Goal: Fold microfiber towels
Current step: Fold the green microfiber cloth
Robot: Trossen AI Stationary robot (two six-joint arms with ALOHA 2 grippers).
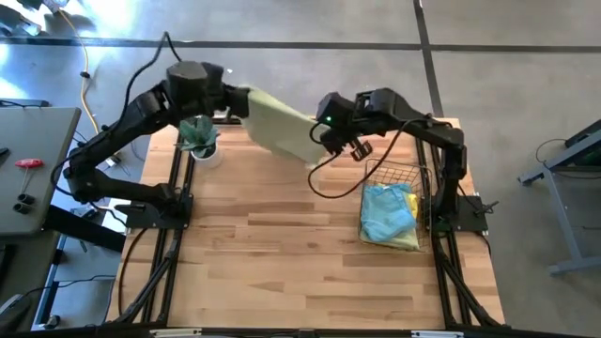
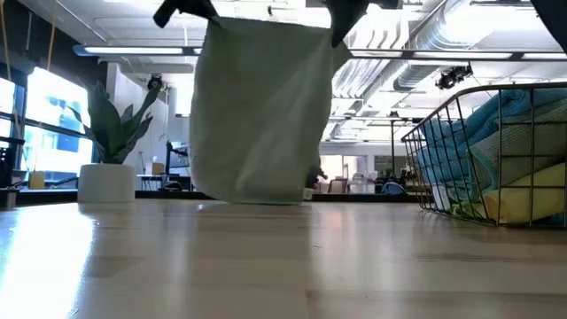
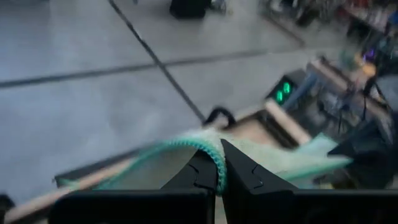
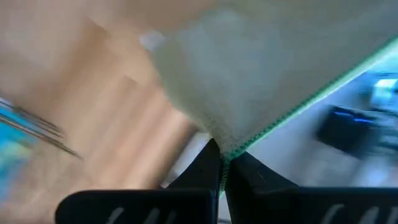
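A pale green microfiber towel [image 1: 282, 127] hangs spread between my two grippers over the table's far middle. My left gripper [image 1: 240, 99] is shut on its upper left corner and my right gripper [image 1: 324, 134] on its upper right corner. In the low view the towel [image 2: 261, 115] hangs as a broad sheet. Its lower edge [image 2: 257, 197] is close to the table top, and I cannot tell whether it touches. A light blue towel [image 1: 387, 211] and a yellow one [image 1: 409, 237] lie in the copper wire basket [image 1: 402, 176] at the right. My left gripper pinches the towel's green-stitched edge [image 3: 214, 158] between its two fingers at an upper corner, pointing slightly downward. The cloth runs away from the fingers toward the other arm. My right gripper pinches the other upper corner [image 4: 231, 146] at its green hem, slanting down from above. The towel hangs below both holds.
A small potted plant [image 1: 200, 138] stands at the far left of the table, close to the left arm. The wire basket [image 2: 483, 151] takes up the right side. Bare wooden table top [image 1: 282, 244] stretches across the middle and near side.
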